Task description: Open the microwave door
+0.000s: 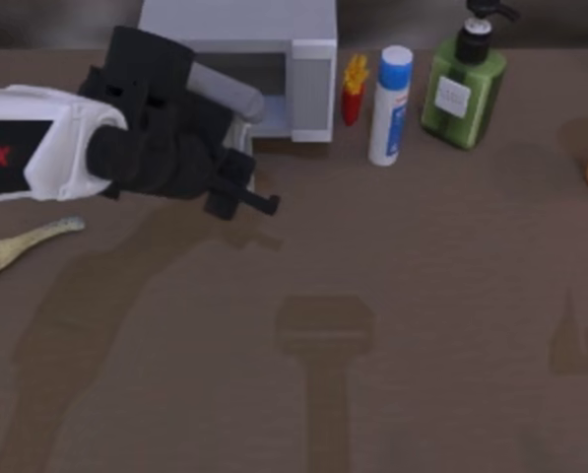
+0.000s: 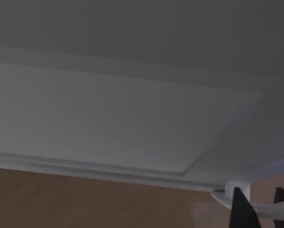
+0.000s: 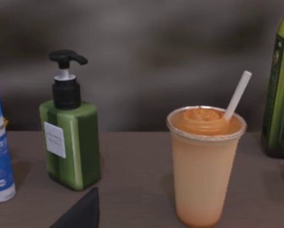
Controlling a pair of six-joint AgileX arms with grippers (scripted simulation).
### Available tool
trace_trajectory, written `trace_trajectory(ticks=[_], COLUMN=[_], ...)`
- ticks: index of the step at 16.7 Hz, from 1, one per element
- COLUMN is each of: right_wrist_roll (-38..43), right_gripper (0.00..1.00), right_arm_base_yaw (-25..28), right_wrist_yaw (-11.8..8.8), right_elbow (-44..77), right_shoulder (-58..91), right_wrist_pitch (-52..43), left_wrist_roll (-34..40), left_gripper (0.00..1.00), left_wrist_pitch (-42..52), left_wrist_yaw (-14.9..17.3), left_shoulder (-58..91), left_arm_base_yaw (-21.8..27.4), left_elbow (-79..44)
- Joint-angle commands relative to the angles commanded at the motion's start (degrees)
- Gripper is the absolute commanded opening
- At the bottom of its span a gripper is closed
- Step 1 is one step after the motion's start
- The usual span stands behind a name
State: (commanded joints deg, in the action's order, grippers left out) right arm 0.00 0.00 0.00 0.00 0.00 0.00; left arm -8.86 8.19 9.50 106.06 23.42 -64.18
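Seemingly half-open, the small white-grey boxy microwave's white-framed grey-windowed door (image 1: 236,92) lies just above my left tool (image 1: 242,187), whose grip I cannot tell.

left gripper (image 1: 236,187) low, wrist tilted

Simulated tabletop (image 1: 422,325) — microwave (image 1: 274,59), household bottles

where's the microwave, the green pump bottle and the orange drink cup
microwave (image 1: 236,22), top view, on its flat top.
green pump bottle (image 3: 73,145), right wrist view, on its green body.
orange drink cup (image 3: 202,173), right wrist view, on its side wall.
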Motion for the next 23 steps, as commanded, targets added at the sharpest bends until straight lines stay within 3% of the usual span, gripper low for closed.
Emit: trace_trajectory(ticks=[10, 23], right_wrist_roll=[0.0, 0.0], right_gripper=[1.0, 1.0], right_arm_base_yaw=[0.0, 0.0], right_wrist_yaw=[0.0, 0.0], right_elbow=[0.0, 0.0], right_shoulder=[0.0, 0.0], right_wrist_pitch=[0.0, 0.0], left_wrist_roll=[-4.6, -4.6], left_gripper=[0.0, 0.0], left_wrist_pitch=[0.7, 0.7], left_wrist_yaw=[3.7, 3.8], left_shoulder=[-1.2, -1.2], left_arm_base_yaw=[-2.0, -2.0], left_elbow=[1.4, 1.4])
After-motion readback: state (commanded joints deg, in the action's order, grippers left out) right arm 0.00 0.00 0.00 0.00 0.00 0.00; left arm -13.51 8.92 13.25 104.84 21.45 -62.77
